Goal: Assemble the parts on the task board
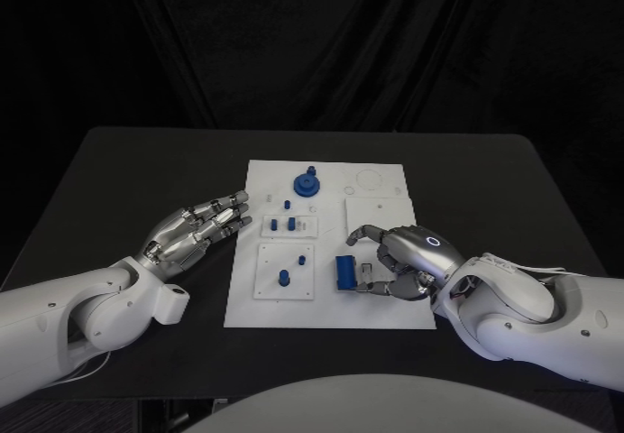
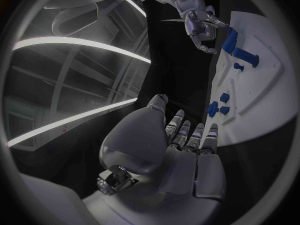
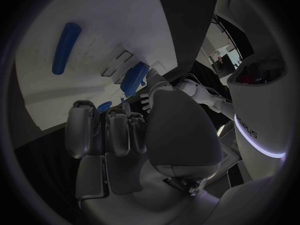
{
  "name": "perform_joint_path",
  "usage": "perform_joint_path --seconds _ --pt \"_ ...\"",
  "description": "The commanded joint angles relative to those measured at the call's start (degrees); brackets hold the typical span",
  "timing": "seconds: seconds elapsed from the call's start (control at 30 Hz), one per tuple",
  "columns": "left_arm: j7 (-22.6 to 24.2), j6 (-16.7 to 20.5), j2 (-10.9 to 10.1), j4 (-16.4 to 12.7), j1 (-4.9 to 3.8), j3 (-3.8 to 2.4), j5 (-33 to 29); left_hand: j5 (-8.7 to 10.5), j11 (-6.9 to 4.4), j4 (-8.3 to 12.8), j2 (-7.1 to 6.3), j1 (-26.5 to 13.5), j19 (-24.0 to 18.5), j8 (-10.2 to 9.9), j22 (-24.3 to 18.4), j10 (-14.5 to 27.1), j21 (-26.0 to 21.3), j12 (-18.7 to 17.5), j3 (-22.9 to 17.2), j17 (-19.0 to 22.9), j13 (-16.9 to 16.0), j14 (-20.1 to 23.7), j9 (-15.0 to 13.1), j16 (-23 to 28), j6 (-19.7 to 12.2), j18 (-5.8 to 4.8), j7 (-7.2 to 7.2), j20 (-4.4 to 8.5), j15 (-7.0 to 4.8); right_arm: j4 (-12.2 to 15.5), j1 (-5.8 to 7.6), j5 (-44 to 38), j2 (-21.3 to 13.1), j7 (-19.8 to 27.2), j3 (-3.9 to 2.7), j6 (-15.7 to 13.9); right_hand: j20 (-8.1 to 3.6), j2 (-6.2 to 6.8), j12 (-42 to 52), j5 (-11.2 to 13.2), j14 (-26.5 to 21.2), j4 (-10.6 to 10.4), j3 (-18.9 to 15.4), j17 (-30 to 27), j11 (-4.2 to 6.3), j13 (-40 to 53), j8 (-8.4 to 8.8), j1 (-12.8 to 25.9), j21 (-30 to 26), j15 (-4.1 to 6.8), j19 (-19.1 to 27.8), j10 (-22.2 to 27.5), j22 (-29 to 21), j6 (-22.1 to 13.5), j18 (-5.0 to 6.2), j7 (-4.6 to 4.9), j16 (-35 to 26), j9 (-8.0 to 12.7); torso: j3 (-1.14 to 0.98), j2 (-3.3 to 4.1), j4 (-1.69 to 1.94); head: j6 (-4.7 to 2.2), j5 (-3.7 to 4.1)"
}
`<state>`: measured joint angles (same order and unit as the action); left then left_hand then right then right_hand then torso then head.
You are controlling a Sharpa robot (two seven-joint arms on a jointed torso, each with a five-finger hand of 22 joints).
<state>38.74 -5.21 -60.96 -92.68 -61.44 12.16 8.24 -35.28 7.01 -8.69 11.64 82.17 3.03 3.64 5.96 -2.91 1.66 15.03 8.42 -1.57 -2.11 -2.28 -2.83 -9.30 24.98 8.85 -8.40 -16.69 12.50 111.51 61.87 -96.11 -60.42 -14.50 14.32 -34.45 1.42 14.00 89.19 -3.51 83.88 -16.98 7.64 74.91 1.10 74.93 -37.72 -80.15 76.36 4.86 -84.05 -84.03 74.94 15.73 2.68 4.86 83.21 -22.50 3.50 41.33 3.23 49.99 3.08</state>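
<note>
The white task board [image 1: 377, 311] lies in the middle of the black table. A blue gear-like part [image 1: 307, 185] stands at its far end, and small blue pegs [image 1: 282, 223] stand in the plates below it. A blue cylinder [image 1: 344, 271] lies flat on the board [image 3: 94, 30], seen also in the right wrist view [image 3: 65, 47]. My right hand [image 1: 406, 262] hovers just to its right with fingers curled in and nothing in them. My left hand [image 1: 195, 230] floats at the board's left edge, fingers stretched out and apart, holding nothing. The left wrist view has the right hand [image 2: 197, 20] beside the blue parts [image 2: 231, 40].
Two more pegs [image 1: 302, 260] stand in the near left plate. The black table [image 1: 130, 180] runs bare to the left of the board and beyond its far end. Both white forearms lie low over the table's front corners.
</note>
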Motion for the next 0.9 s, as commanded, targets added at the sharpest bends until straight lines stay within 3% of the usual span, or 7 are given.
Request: perform_joint_path --seconds 0.03,0.13,0.37,0.67,0.9 --pt "0.53 -0.99 0.12 -0.02 0.1 -0.05 -0.13 -0.26 0.5 0.18 0.25 0.16 0.25 0.2 0.06 0.07 0.39 0.21 -0.06 -0.05 -0.05 0.15 -0.09 -0.25 -0.09 -0.73 -0.33 -0.11 0.41 -0.18 -0.44 -2.93 0.45 -2.97 -0.02 -0.7 0.26 0.08 0.4 0.34 3.8 -0.03 -0.87 2.87 -0.48 14.28 -0.47 0.93 0.25 -0.41 -1.32 -5.31 11.05 0.75 0.32 0.1 0.17 0.55 -0.11 0.09 0.1 0.01 0.15" --pt "0.39 -1.14 0.11 -0.01 0.13 -0.05 -0.13 -0.26 0.5 0.18 0.25 0.16 0.25 0.2 0.06 0.07 0.39 0.21 -0.06 -0.05 -0.05 0.15 -0.09 -0.25 -0.09 -0.73 -0.33 -0.11 0.41 -0.43 -0.69 -3.02 0.96 -3.84 -0.02 -0.5 0.42 0.29 0.39 0.36 3.78 -0.05 -1.65 2.75 -0.73 14.26 -0.68 2.25 0.15 -0.6 -1.32 -5.29 11.01 1.09 0.34 0.42 0.1 1.2 -0.15 0.12 0.0 0.01 0.05" --pt "0.22 -1.45 0.0 -0.02 0.19 -0.05 -0.13 -0.26 0.57 0.21 0.27 0.16 0.32 0.2 0.14 0.08 0.43 0.19 -0.1 -0.05 -0.04 0.15 -0.08 -0.27 -0.16 -0.78 -0.39 -0.12 0.47 -0.71 -1.3 -3.28 1.83 -6.43 -0.03 0.36 0.71 0.35 0.68 -0.03 3.74 -0.03 -2.43 2.53 -1.18 14.81 -0.95 3.05 -0.15 -0.94 -1.25 -5.76 10.93 1.26 0.39 0.99 -0.04 2.18 -0.01 0.03 -0.02 0.01 -0.08" --pt "-0.21 -2.28 0.08 0.05 0.25 -0.05 -1.81 -0.23 0.61 0.26 0.22 0.14 0.37 0.21 0.17 0.11 0.46 0.16 -0.12 -0.04 -0.03 0.15 -0.08 -0.26 -0.19 -0.85 -0.44 -0.14 0.55 -1.02 -2.03 -4.65 3.05 -9.34 -0.05 0.26 1.22 -0.36 0.65 -3.61 3.66 0.06 -1.48 2.1 -1.72 14.76 -1.59 0.77 -0.65 -1.45 -1.13 -5.71 10.78 1.02 0.51 1.58 -0.29 3.78 -0.02 0.01 0.06 0.01 0.2" --pt "-0.46 -3.22 0.02 0.07 0.3 -0.05 -2.86 -0.21 0.65 0.35 0.11 0.14 0.42 0.21 0.22 0.13 0.49 0.17 -0.12 -0.04 -0.03 0.16 -0.07 -0.26 -0.26 -0.9 -0.49 -0.14 0.6 -1.24 -2.55 -4.81 3.62 -10.09 -0.08 -0.55 1.49 -1.62 0.81 -5.86 3.64 0.17 -0.37 1.93 -2.04 15.07 -2.87 -0.92 -0.78 -1.71 -1.12 -5.97 10.75 1.62 0.54 1.95 -0.38 4.64 -0.03 0.02 0.03 0.01 0.03"
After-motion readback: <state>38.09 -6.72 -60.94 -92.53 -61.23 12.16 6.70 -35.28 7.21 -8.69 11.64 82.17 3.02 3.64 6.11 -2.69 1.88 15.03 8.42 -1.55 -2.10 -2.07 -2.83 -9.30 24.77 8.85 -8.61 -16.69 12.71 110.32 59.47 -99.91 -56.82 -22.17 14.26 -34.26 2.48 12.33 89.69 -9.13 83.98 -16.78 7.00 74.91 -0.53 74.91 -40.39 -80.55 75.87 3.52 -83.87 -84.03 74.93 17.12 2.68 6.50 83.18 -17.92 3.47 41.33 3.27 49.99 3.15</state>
